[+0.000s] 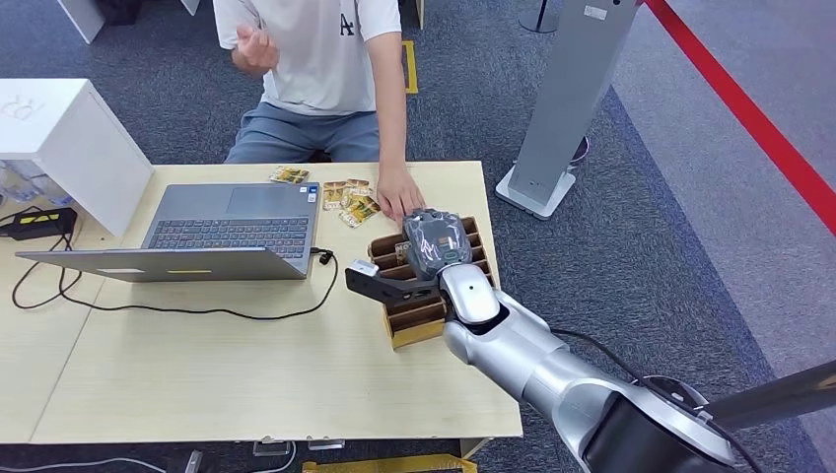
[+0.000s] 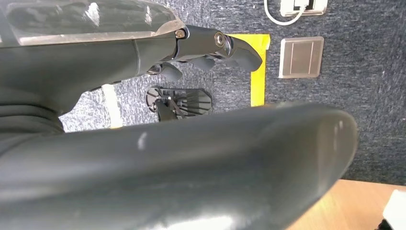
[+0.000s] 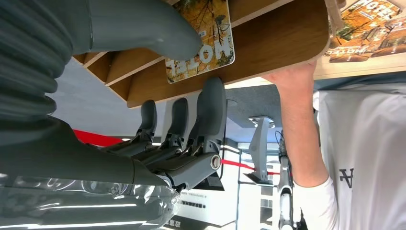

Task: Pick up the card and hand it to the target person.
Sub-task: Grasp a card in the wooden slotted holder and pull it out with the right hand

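A card [image 3: 201, 38] printed with autumn trees and the word HOTEL stands in a slot of the wooden card holder [image 1: 422, 320] at the table's right side. My right hand [image 1: 436, 241] hangs over the holder's far end. In the right wrist view my thumb [image 3: 143, 28] lies on the card's face and one finger's tip [image 3: 213, 93] is just short of the card's edge; whether the card is pinched is unclear. The person [image 1: 315, 59] sits across the table, one hand [image 1: 399, 202] resting just beyond the holder. My left hand [image 2: 191, 43] hangs over the floor, fingers loose, holding nothing.
Several loose cards [image 1: 350, 202] lie near the person's hand. An open laptop [image 1: 222, 236] with a black cable [image 1: 197, 310] takes up the table's left middle, and a white box [image 1: 69, 138] stands at the far left. A grey pillar [image 1: 567, 99] rises right of the table.
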Controlling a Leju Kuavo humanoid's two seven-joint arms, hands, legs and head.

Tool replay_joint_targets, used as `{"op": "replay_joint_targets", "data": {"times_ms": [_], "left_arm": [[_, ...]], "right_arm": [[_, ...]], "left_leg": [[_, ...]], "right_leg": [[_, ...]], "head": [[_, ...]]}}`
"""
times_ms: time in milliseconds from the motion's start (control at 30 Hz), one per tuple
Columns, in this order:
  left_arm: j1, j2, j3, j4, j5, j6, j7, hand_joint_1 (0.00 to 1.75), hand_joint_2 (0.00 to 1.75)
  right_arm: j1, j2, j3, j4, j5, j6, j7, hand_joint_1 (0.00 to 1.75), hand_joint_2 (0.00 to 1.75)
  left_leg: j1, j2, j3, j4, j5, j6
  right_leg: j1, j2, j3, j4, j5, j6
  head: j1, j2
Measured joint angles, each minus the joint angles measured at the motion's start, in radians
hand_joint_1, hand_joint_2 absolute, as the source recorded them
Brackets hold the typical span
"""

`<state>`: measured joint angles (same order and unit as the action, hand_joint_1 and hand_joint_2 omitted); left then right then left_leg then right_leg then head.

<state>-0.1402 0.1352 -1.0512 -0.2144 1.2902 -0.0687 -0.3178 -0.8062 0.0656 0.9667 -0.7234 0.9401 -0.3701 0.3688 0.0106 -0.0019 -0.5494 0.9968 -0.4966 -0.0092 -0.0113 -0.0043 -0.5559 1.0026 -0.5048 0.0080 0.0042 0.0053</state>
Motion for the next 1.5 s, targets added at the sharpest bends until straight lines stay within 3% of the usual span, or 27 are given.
{"op": "replay_joint_targets", "data": {"times_ms": [167,333,600,800,1000,1167,1367,1500], "left_arm": [[0.000,0.000,-0.002,0.000,-0.001,0.000,0.003,0.00,0.00],[0.000,0.000,-0.003,0.000,0.000,0.000,0.003,0.00,0.00],[0.003,0.000,-0.003,0.000,0.003,0.002,-0.001,0.00,0.00],[0.008,0.000,-0.003,0.000,0.006,0.003,-0.001,0.00,0.00],[0.009,0.000,-0.003,0.000,0.008,0.003,-0.001,0.00,0.00],[0.009,0.000,-0.003,0.000,0.012,0.004,-0.001,0.00,0.00],[0.009,0.000,-0.003,0.000,0.011,0.005,-0.001,0.00,0.00],[0.008,0.000,-0.003,0.000,0.008,0.005,-0.001,0.00,0.00]], "right_arm": [[0.004,-0.004,0.000,-0.008,0.002,0.002,0.005,0.65,1.75],[0.010,-0.013,-0.001,-0.031,0.007,0.003,0.020,0.45,1.75],[0.032,-0.056,-0.025,-0.138,0.006,0.001,0.071,0.53,1.75],[0.057,-0.092,-0.047,-0.233,0.026,0.029,0.104,0.79,1.75],[0.079,-0.110,-0.052,-0.294,0.045,0.065,0.111,0.82,1.75],[0.087,-0.115,-0.052,-0.307,0.049,0.080,0.108,0.62,1.75],[0.092,-0.112,-0.050,-0.304,0.054,0.079,0.078,0.56,1.75],[0.092,-0.104,-0.048,-0.296,0.054,0.076,0.068,0.62,1.75]], "left_leg": [[0.000,0.000,0.000,0.000,0.000,0.000],[0.000,0.000,0.000,0.000,0.000,0.000],[0.000,0.000,0.000,0.000,0.000,0.000],[0.000,0.000,0.000,0.000,0.000,0.000],[0.000,0.000,0.000,0.000,0.000,0.000],[0.000,0.000,0.000,0.000,0.000,0.000],[0.000,0.000,-0.001,0.000,0.000,0.000],[0.000,0.000,-0.001,0.000,0.000,0.000]], "right_leg": [[0.000,0.000,0.000,0.000,0.000,0.000],[0.000,0.000,0.000,0.000,0.000,0.000],[0.000,0.000,0.000,0.000,0.000,0.000],[0.000,0.000,0.000,0.000,0.000,0.000],[0.000,0.000,0.000,0.000,0.000,0.000],[0.000,0.000,0.000,0.000,0.000,0.000],[0.000,0.000,0.000,0.000,0.000,0.000],[0.000,0.000,0.000,0.000,0.000,0.000]], "head": [[0.000,0.000],[0.000,0.000],[0.000,0.000],[0.000,0.000],[-0.001,0.000],[0.000,0.000],[0.000,0.000],[0.000,0.000]]}}
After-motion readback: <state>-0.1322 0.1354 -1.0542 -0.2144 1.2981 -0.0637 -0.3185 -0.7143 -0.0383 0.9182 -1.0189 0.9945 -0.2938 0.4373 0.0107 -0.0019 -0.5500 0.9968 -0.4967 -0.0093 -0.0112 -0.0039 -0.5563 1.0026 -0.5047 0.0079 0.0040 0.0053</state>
